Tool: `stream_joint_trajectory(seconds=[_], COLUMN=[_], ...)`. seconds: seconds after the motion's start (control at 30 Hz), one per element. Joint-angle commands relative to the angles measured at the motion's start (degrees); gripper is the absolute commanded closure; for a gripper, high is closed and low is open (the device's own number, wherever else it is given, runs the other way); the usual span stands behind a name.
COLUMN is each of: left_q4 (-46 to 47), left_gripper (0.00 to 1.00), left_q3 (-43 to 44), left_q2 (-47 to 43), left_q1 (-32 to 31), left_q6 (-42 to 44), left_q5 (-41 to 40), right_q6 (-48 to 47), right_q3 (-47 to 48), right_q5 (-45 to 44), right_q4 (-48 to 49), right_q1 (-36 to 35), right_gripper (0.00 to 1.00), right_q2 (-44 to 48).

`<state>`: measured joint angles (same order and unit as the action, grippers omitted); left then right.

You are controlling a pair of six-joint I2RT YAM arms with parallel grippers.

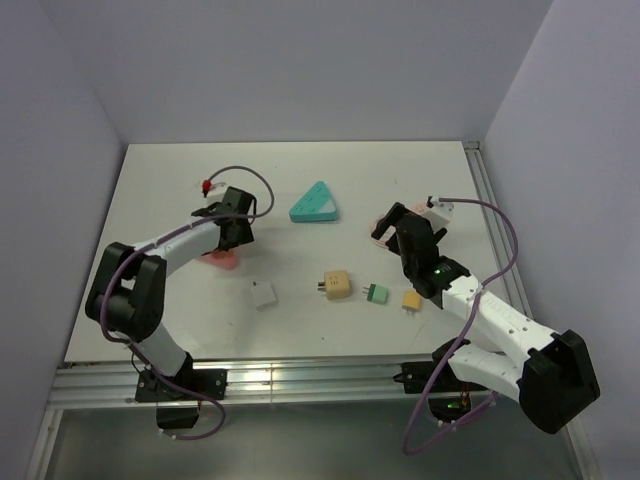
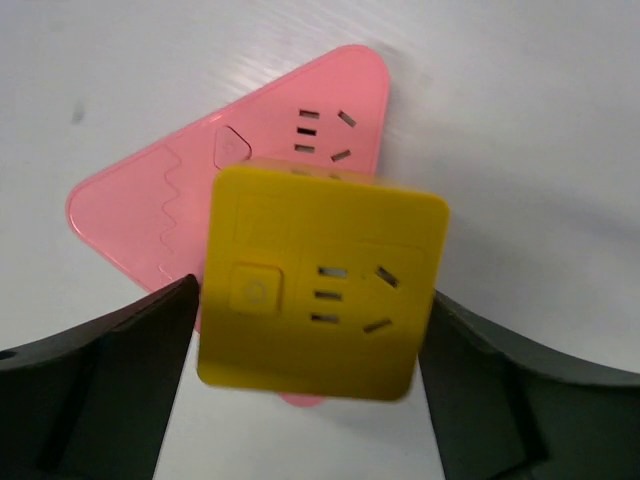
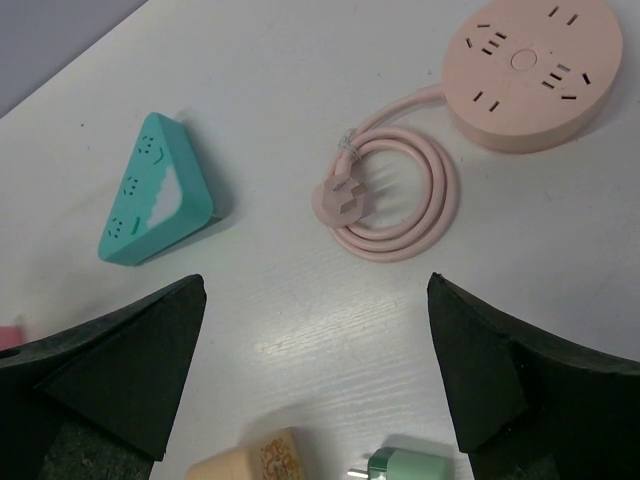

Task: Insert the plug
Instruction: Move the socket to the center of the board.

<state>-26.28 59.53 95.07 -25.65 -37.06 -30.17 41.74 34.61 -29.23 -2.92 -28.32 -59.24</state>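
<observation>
yellow adapter [image 2: 320, 290], pink triangular socket [image 2: 140, 205] beneath

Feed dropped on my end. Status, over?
Left gripper flanking yellow adapter over pink triangular strip, grip unclear. Right gripper open, empty. Nothing seen in the way.

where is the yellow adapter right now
In the left wrist view the yellow adapter sits between the left fingers, directly over the pink triangular power strip, which lies on the table's left side in the top view.
</observation>
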Motion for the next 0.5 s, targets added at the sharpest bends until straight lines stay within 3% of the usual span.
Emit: stream_joint_trajectory(seconds=[0.0, 0.1, 0.47], left_q4=[-1.31, -1.40, -0.17], left_gripper=[0.05, 0.00, 0.01], left_q3=[0.06, 0.76, -2.13], left_q2=[-3.66, -5.15, -18.50], left_q1=[3.05, 3.15, 3.06], left_q6=[-2.92, -3.89, -8.29], left_q5=[-1.82, -2.17, -6.20], right_q6=[0.45, 0.36, -0.87], right_q3=[-0.16, -0.07, -0.42], right_q5=[-0.65, -0.30, 2.51], right_q4=[2.30, 2.21, 4.76], right_q1=[0.45, 0.54, 0.54], right_gripper=[0.02, 0.02, 0.01], right_q2=[-0.43, -0.61, -1.75])
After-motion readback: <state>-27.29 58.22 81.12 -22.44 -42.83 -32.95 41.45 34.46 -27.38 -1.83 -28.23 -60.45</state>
